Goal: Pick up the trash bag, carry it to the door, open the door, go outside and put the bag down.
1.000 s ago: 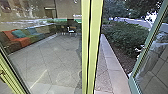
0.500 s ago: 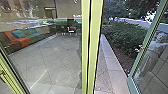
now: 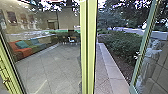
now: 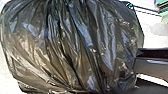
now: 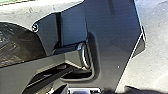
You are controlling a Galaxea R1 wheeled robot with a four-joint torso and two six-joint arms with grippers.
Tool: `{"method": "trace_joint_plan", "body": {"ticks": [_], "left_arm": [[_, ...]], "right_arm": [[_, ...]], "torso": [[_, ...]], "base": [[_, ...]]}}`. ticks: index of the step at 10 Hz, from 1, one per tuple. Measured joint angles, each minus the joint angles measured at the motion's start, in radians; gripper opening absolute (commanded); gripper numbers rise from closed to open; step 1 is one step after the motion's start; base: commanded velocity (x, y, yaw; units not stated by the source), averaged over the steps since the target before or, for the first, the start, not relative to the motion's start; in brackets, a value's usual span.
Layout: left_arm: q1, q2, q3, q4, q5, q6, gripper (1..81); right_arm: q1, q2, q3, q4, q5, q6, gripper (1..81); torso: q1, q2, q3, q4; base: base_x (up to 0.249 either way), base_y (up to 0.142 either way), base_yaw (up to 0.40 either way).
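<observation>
The black trash bag [image 4: 75, 47] hangs close before the left wrist camera, its folds drawn together at one side. Part of the same dark bag [image 5: 17, 42] shows beside the robot's body in the right wrist view. What grips the bag is hidden. In the head view, a glass door leaf with a green frame [image 3: 143, 53] stands open at the right, with a gap between it and the yellow-green post [image 3: 88, 47]. Hedge and paving show through that gap.
Large glass pane [image 3: 37, 65] left of the post, with coloured seats [image 3: 22, 52] and chairs seen in it. Outside, a pale stone kerb [image 3: 112, 67] runs along a hedge [image 3: 122, 45]. A pale figure-like shape [image 3: 150, 62] shows in the door's glass.
The head camera has tilted upward, so the whole scene sits lower. Before that tilt, the green-framed door leaf shifted slightly left, toward the post.
</observation>
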Motion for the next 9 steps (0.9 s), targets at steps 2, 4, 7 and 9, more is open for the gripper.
{"method": "trace_joint_plan", "body": {"ticks": [2, 4, 7, 9], "left_arm": [[0.009, 0.006, 0.000, 0.001, 0.001, 0.004, 1.0], [0.009, 0.006, -0.014, 0.002, 0.001, 0.027, 1.0], [0.009, 0.009, -0.069, 0.002, 0.003, 0.034, 1.0], [0.008, 0.005, -0.083, 0.002, 0.003, 0.048, 1.0]], "right_arm": [[-0.032, 0.046, -0.048, -0.001, 0.022, -0.003, 81.1], [-0.047, 0.083, -0.061, 0.000, 0.068, -0.003, 81.1], [-0.061, 0.145, -0.107, 0.000, 0.083, -0.003, 81.1], [-0.092, 0.185, -0.180, 0.001, 0.112, -0.001, 81.1]], "torso": [[-0.001, -0.001, 0.011, 0.000], [-0.001, -0.001, 0.008, 0.001], [-0.001, -0.001, 0.008, 0.000], [-0.001, -0.001, 0.008, 0.000]], "base": [[0.000, 0.000, 0.000], [0.000, 0.000, 0.000], [0.000, 0.000, 0.000], [0.000, 0.000, 0.000]]}}
